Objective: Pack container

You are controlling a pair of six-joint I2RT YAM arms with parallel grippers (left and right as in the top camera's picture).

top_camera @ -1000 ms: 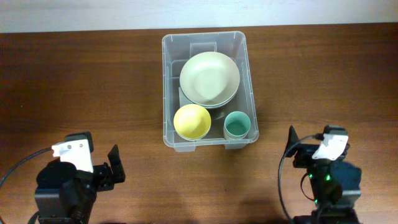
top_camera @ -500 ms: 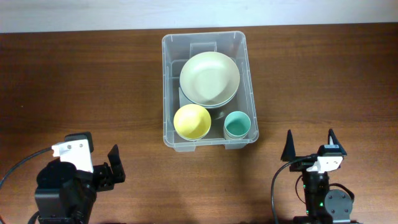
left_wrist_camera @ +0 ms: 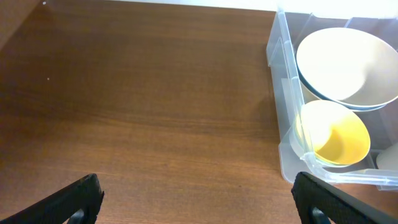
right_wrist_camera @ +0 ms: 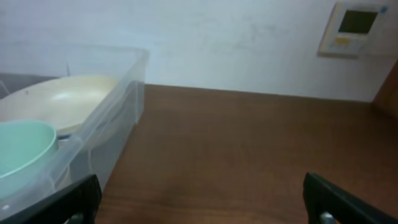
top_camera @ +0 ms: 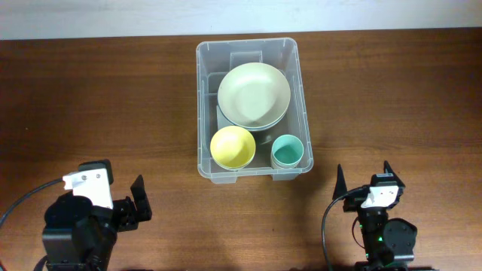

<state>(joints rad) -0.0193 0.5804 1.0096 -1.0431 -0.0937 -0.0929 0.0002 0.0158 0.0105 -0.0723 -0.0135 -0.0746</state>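
Note:
The container (top_camera: 200, 105), a clear plastic bin, stands at the middle back of the table. Inside it lie a pale green plate (top_camera: 254, 94), a yellow bowl (top_camera: 232, 147) and a teal cup (top_camera: 287, 151). My left gripper (top_camera: 113, 188) rests open at the front left, far from the bin. In the left wrist view its fingers (left_wrist_camera: 81, 199) frame bare wood, with the container (left_wrist_camera: 278, 74) and yellow bowl (left_wrist_camera: 336, 134) at the right. My right gripper (top_camera: 363, 172) stands open at the front right. The right wrist view has the container (right_wrist_camera: 118, 106) and teal cup (right_wrist_camera: 22, 146) at the left.
The brown wooden table (top_camera: 90, 98) stretches to both sides of the bin. A white wall runs behind its back edge, with a small control panel (right_wrist_camera: 357, 25) mounted on it in the right wrist view.
The right arm has shifted left and drawn back toward the front edge, its gripper turning to face the back of the table. The left arm and the bin's contents are unchanged.

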